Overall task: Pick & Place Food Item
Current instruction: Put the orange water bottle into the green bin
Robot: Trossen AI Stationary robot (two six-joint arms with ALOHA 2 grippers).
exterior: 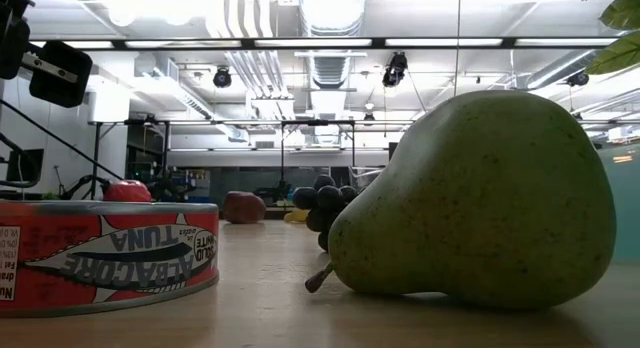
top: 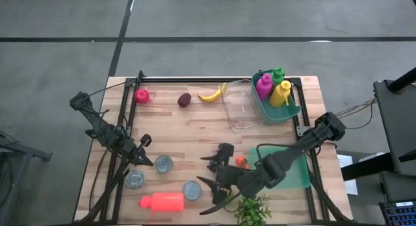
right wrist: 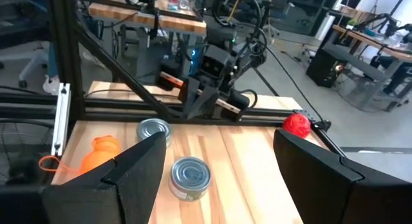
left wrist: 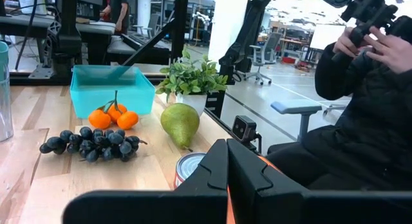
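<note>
A green pear [left wrist: 179,124] lies on its side on the wooden table, next to a potted plant [left wrist: 190,82]. Dark grapes [left wrist: 90,143] and small oranges [left wrist: 114,116] lie beside it. The pear [exterior: 470,203] fills the low view; in the high view my right arm covers it. My right gripper [top: 212,193] hovers open above the table's near middle, nothing between its fingers [right wrist: 138,163]. At the left side my left gripper [top: 147,158] stays shut and empty [left wrist: 226,166]. A banana [top: 211,94], a dark red fruit [top: 184,99] and a red fruit [top: 142,95] lie along the far edge.
Three tins [top: 164,163] [top: 134,179] [top: 192,189] and an orange-red bottle [top: 162,201] lie near the front left. A clear tub [top: 242,109] and a teal bin of bottles [top: 278,89] stand at the far right. A teal tray [top: 296,171] sits under my right arm. A person [left wrist: 367,89] sits beyond the table.
</note>
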